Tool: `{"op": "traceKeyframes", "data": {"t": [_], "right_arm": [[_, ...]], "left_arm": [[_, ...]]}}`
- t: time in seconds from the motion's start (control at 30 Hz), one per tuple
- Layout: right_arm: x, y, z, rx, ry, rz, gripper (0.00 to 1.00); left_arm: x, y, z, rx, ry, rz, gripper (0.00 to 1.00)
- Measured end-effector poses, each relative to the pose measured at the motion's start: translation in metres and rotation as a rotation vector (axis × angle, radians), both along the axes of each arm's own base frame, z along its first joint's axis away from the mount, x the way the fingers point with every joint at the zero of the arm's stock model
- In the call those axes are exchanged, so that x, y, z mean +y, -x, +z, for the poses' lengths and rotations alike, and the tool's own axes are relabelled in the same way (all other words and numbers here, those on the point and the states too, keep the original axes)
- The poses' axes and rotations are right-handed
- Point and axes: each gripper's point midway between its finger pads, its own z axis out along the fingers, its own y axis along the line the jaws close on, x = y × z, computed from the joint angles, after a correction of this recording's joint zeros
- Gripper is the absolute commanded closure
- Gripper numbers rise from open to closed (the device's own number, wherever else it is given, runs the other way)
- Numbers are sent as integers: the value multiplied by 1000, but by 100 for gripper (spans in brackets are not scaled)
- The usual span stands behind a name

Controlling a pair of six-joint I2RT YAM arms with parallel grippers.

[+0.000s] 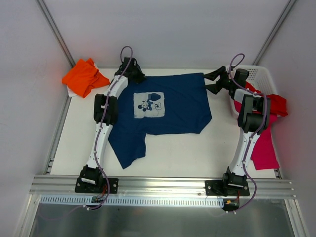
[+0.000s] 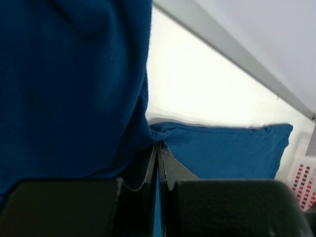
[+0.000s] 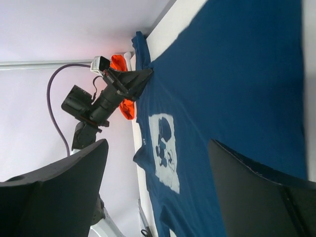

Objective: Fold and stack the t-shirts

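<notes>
The navy blue t-shirt (image 1: 170,106) with its pale mouse print (image 1: 148,104) lies spread print-up on the white table (image 1: 197,153). My left gripper (image 1: 135,75) is shut on the shirt's far left corner. In the left wrist view its closed jaws (image 2: 159,146) pinch navy cloth (image 2: 69,89). My right gripper (image 1: 214,82) is open and empty at the shirt's far right corner. In the right wrist view (image 3: 158,144) the shirt (image 3: 232,94) lies beneath its spread fingers. The orange t-shirt (image 1: 83,77) lies bunched at the far left. The red t-shirt (image 1: 277,102) and the magenta-pink one (image 1: 264,143) hang at the right.
A white mesh basket (image 1: 257,75) stands at the far right corner, with the red and pink shirts draped over it. Grey walls enclose the table on three sides. A metal rail (image 1: 163,183) holding the arm bases runs along the near edge.
</notes>
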Motion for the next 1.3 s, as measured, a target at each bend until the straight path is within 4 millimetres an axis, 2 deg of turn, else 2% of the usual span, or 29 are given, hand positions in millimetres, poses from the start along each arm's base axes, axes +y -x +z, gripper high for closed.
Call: {"op": "traceKeyframes", "data": {"t": [0.13, 0.17, 0.23, 0.27, 0.33, 0.37, 0.4, 0.5, 0.6, 0.67, 0.73, 0.8, 0.87, 0.93, 0.97, 1.03, 1.1, 1.2, 1.3], "right_arm": [[0, -1, 1, -3, -9, 1, 13], [0, -1, 1, -4, -12, 2, 13], [0, -1, 2, -6, -18, 3, 13], [1, -1, 2, -7, -21, 3, 13], [1, -2, 3, -15, -26, 5, 13], [1, -3, 3, -19, -30, 6, 13], [1, -3, 4, -24, -36, 7, 13], [1, -5, 7, -36, -47, 4, 11], [4, -3, 7, -44, -36, 6, 10], [7, 5, 9, -31, 4, -3, 9], [9, 19, 18, -3, 73, -19, 9], [15, 37, 41, -11, 172, -34, 8], [27, 60, 87, -87, 290, -46, 7], [42, 89, 136, -186, 392, -58, 7], [49, 106, 158, -234, 425, -59, 7], [58, 136, 183, -305, 462, -56, 7], [52, 164, 176, -302, 494, -73, 7], [34, 187, 113, -155, 549, -98, 7], [20, 218, 19, 119, 624, -74, 7]], "left_arm": [[22, -18, 0, -23, 40, 62, 100], [27, -23, 0, -34, 56, 76, 94], [34, -33, 2, -74, 81, 88, 88], [34, -38, 3, -99, 94, 90, 69], [35, -48, 11, -167, 128, 83, 40], [33, -53, 18, -209, 140, 73, 6], [32, -56, 26, -251, 161, 64, 1], [26, -54, 51, -318, 214, 21, 1], [23, -35, 78, -330, 228, -18, 1], [22, -14, 113, -347, 235, -46, 1], [20, 7, 168, -408, 253, -82, 1], [19, 36, 225, -486, 270, -119, 1], [20, 76, 283, -579, 281, -151, 1], [23, 129, 320, -649, 264, -178, 1], [24, 153, 327, -663, 244, -187, 1], [23, 189, 329, -672, 189, -182, 1], [23, 222, 309, -630, 137, -168, 1], [29, 268, 232, -449, 68, -144, 1], [58, 314, 126, -189, -54, -58, 1]]}}
